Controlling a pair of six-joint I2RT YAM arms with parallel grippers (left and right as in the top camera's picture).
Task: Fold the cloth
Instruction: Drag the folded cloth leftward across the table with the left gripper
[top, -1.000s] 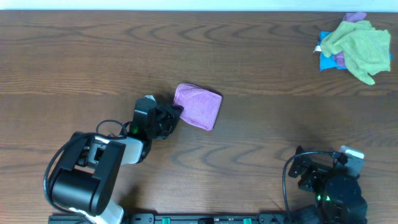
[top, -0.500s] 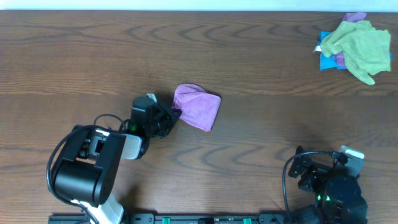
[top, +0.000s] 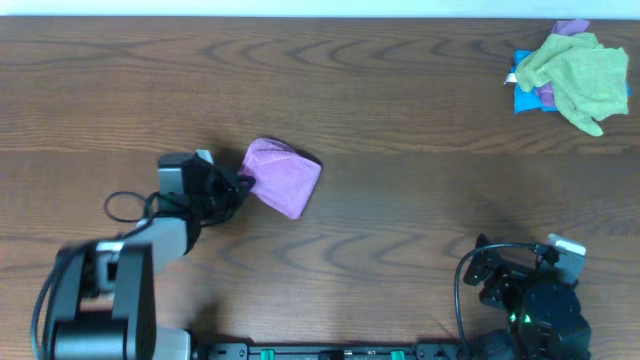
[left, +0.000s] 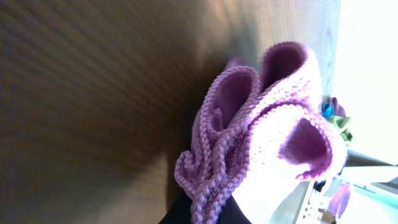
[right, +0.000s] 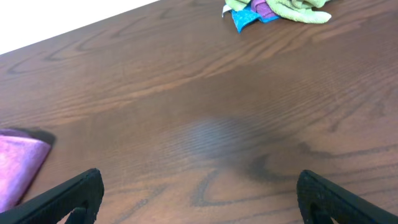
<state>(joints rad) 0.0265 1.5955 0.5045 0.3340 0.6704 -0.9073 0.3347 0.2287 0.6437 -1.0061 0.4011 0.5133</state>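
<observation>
Cloth (top: 285, 175) bunched, edge pinched in left gripper (top: 240, 183)

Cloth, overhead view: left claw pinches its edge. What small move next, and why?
Probably draw the left claw slightly leftward, low over the table, to slide the whole cloth that way: it is shut on the cloth's left edge, where the wrist view shows layers bunched and looping. The right claw is open, far off.
</observation>
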